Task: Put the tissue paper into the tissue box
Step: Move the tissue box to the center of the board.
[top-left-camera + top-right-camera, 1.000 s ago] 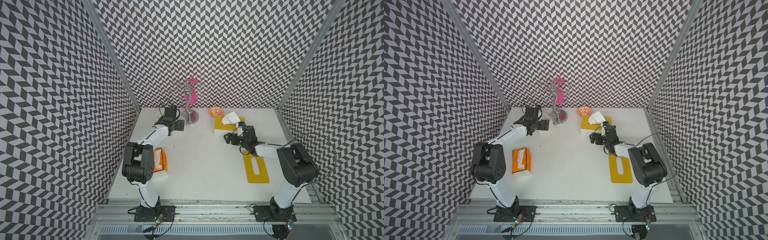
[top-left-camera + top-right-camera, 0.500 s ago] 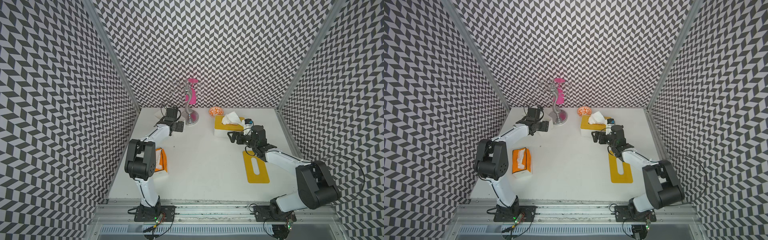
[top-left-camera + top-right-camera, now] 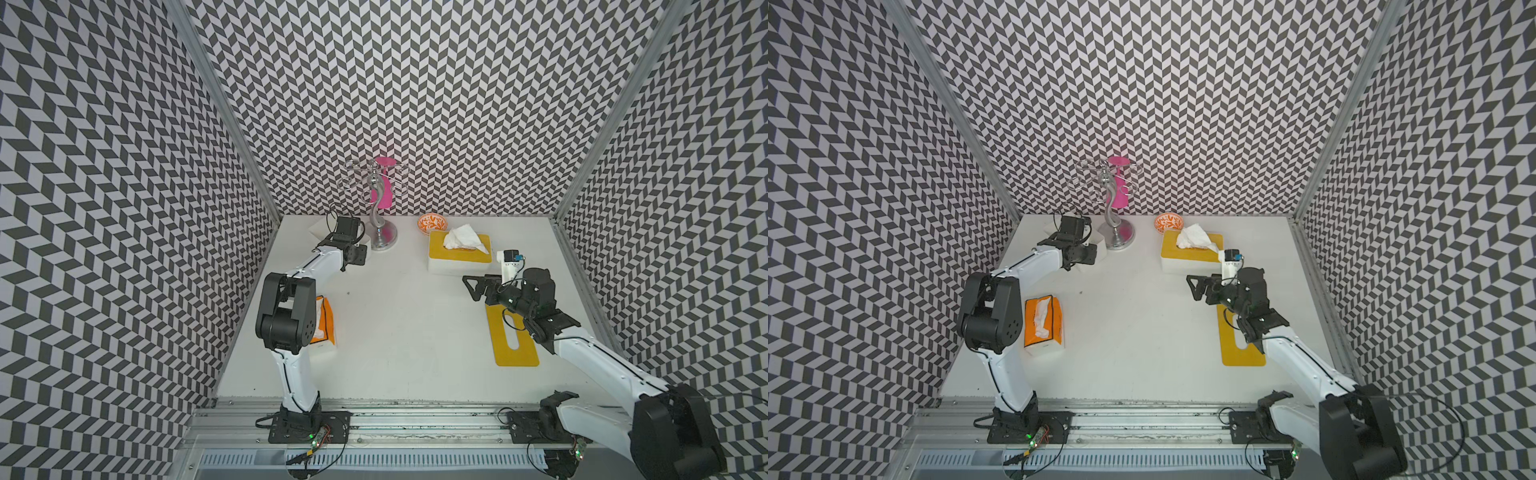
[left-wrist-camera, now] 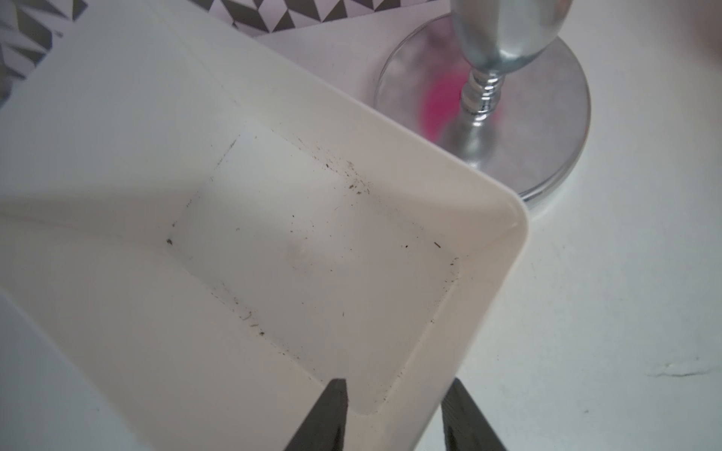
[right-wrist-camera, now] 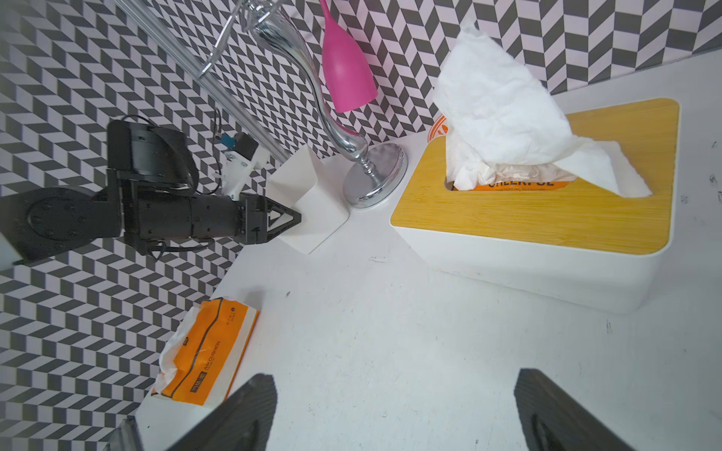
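Black-and-white chevron walls close in three sides of a white worktop [image 3: 407, 332]. By its left edge the orange tissue pack [image 3: 1042, 320] lies flat with paper showing at its slit, and nothing touches it.

In the far left corner the left gripper [image 4: 394, 390] stands at an open white box [image 5: 308, 203]. One finger is inside the near corner wall and one outside, a narrow gap apart. Whether they pinch the wall I cannot tell. The box is empty apart from some specks.

A silver stand [image 3: 380, 237] with a pink glass [image 3: 383, 183] stands just beside it, then a small orange bowl [image 3: 432, 223]. Right of centre at the far edge, a lidded tissue box [image 3: 459, 253] already has white tissue [image 3: 461, 239] rising from its slot.

The right gripper [image 5: 390, 382] hovers near that box, jaws wide apart and holding nothing. A loose yellow lid [image 3: 515, 340] lies by the right edge.

As I read it, one box is filled. The orange pack is well apart from the empty box and has not yet been lifted into it, and the lid is not yet set on.
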